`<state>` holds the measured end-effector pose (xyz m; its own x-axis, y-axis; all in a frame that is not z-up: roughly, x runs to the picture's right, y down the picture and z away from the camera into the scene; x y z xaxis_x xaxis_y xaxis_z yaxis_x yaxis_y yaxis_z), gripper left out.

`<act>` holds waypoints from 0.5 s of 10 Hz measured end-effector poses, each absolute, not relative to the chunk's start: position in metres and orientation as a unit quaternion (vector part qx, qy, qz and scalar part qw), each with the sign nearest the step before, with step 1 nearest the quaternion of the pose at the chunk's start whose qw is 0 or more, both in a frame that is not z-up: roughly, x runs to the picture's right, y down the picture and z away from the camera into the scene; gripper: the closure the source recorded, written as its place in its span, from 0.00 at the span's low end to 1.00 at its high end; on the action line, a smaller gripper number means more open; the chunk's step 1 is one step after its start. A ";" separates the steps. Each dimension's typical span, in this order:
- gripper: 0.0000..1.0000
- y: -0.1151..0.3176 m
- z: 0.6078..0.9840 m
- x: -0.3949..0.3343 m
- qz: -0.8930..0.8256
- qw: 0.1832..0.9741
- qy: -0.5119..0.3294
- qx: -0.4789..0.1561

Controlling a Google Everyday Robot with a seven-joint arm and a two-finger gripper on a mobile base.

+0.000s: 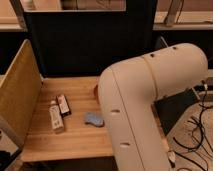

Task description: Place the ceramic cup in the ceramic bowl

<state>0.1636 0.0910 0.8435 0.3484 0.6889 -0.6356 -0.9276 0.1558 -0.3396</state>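
My white arm point(150, 100) fills the middle and right of the camera view, and the gripper is out of view. No ceramic cup or ceramic bowl shows plainly. A small blue-grey object point(93, 119) lies on the wooden table point(75, 137) just left of the arm. A thin brown-orange sliver point(95, 90) peeks out at the arm's left edge; I cannot tell what it is. The arm hides the right half of the table.
A white tube-like packet point(56, 119) and a dark bar point(63, 104) lie side by side on the table's left part. A tan side panel point(17, 92) stands along the left edge. A dark back panel point(85, 45) stands behind. Cables point(197, 135) lie on the floor at right.
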 end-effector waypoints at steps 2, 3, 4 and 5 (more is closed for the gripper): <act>1.00 0.065 0.836 0.176 0.556 0.746 0.160 -0.331; 1.00 0.049 0.830 0.181 0.557 0.751 0.155 -0.317; 1.00 0.035 0.826 0.183 0.557 0.758 0.150 -0.305; 1.00 0.022 0.820 0.180 0.554 0.765 0.144 -0.296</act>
<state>0.1801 0.0217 0.8202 0.3455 0.7616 -0.5483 -0.9323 0.2123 -0.2927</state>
